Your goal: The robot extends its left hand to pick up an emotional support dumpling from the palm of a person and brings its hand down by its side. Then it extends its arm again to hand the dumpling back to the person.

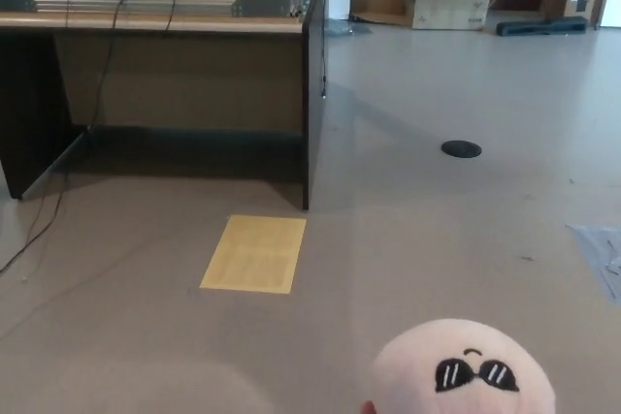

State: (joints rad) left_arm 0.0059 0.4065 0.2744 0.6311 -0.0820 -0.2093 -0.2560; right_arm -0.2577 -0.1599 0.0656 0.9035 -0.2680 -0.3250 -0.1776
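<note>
Dumpling [464, 371] sits low over grey floor [466, 230] near desk [165, 21].

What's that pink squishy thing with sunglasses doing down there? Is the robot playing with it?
Not right now. The pink plush dumpling with a sunglasses face sits at the bottom of the picture, and a sliver of something, maybe a fingertip, shows at its lower left edge. No robot hand is in view, so nothing shows the robot touching it. Behind it are a grey floor with a yellow sheet, a dark desk and a cardboard box far back.
</note>
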